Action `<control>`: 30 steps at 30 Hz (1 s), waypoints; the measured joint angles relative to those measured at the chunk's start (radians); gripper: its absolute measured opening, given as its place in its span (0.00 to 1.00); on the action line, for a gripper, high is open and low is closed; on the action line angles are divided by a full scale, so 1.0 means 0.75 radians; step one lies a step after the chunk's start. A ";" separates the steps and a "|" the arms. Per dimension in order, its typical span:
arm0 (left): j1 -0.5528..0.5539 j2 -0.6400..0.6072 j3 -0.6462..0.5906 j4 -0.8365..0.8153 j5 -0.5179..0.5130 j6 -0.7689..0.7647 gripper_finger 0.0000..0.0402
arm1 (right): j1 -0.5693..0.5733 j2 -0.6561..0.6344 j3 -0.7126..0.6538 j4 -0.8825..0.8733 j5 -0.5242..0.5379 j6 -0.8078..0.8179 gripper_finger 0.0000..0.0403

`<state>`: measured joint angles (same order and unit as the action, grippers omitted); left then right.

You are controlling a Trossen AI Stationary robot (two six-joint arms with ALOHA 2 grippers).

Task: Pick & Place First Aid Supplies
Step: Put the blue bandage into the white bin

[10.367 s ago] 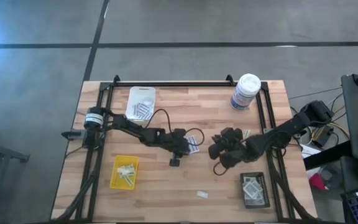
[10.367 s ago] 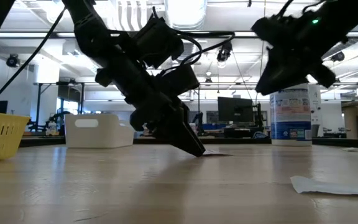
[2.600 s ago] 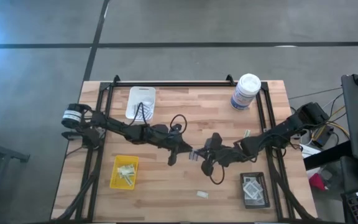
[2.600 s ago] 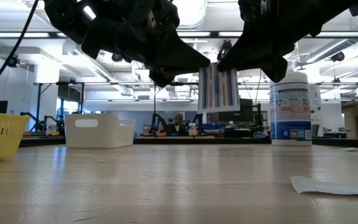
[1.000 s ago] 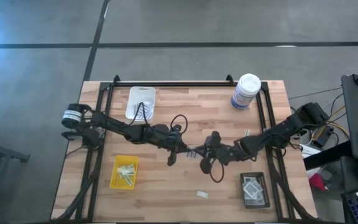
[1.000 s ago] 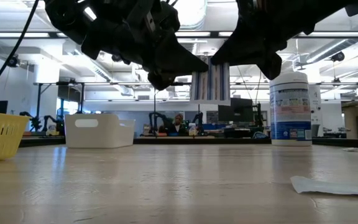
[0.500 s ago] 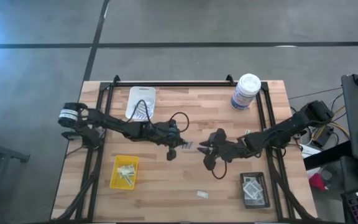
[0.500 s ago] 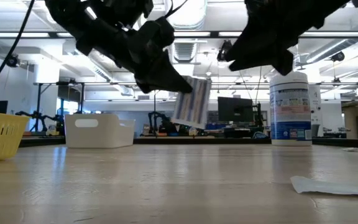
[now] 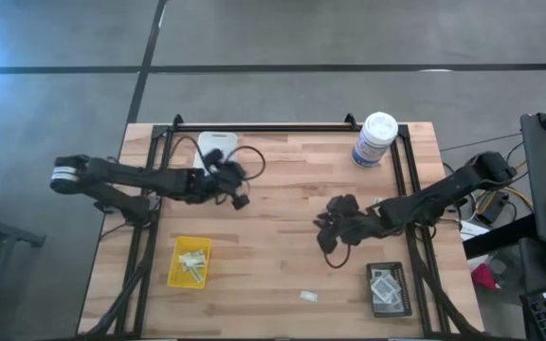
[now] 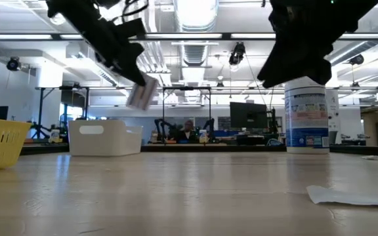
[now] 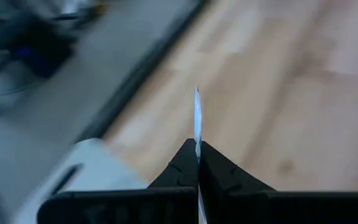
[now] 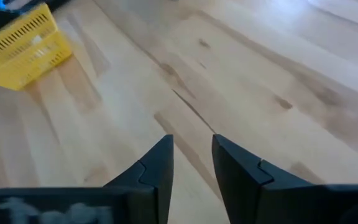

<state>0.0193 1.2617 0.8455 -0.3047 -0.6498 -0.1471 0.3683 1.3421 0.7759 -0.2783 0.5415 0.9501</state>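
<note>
Overhead, the wooden surface (image 9: 282, 180) carries a white tray (image 9: 209, 150) near its far left corner, a yellow tray (image 9: 189, 261) toward its near left corner and a black tray (image 9: 388, 289) at its near right corner. A tall white canister (image 9: 375, 139) stands at the far right corner. The left hand (image 9: 233, 182) hovers just beside the white tray; the packet it carries cannot be made out from above. The right hand (image 9: 326, 227) hangs over the middle of the surface, nothing in it. One small pale packet (image 9: 308, 296) lies near the front edge.

From table height, the left hand (image 10: 133, 77) pinches a striped packet (image 10: 141, 93), tilted, in the air above the white tray (image 10: 105, 137). The small pale packet (image 10: 350, 195) lies flat at the near right.

Through the left wrist camera, the fingers (image 11: 219, 174) are closed on the packet (image 11: 197, 118), seen edge-on, with the tray's rim (image 11: 73, 177) below.

Through the right wrist camera, the fingers (image 12: 157, 165) stand narrowly apart over bare wood, the yellow tray (image 12: 23, 46) well off.

To do this step well, the left hand should probably centre over the tray's opening, lower until the packet clears the wall, then release, so the light strip does not flutter out.
</note>
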 joint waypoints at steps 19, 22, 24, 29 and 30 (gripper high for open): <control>0.477 -0.065 -0.012 -0.214 0.227 -0.205 0.00 | 0.007 0.118 0.000 -0.003 -0.106 0.025 0.20; 0.508 -0.056 -0.029 -0.212 0.226 -0.191 0.01 | 0.007 0.117 0.000 -0.003 -0.106 0.015 0.19; 0.514 -0.055 -0.044 -0.210 0.227 -0.190 0.03 | 0.007 0.117 0.000 -0.003 -0.106 0.014 0.18; 0.517 -0.055 -0.062 -0.209 0.205 -0.175 0.14 | 0.007 0.117 0.000 -0.003 -0.106 0.015 0.17; 0.519 -0.055 -0.063 -0.208 0.202 -0.175 0.17 | 0.007 0.117 0.000 -0.003 -0.106 0.015 0.17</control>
<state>0.4086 1.2205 0.7982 -0.4610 -0.4983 -0.2783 0.3737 1.4300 0.7757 -0.2806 0.4622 0.9615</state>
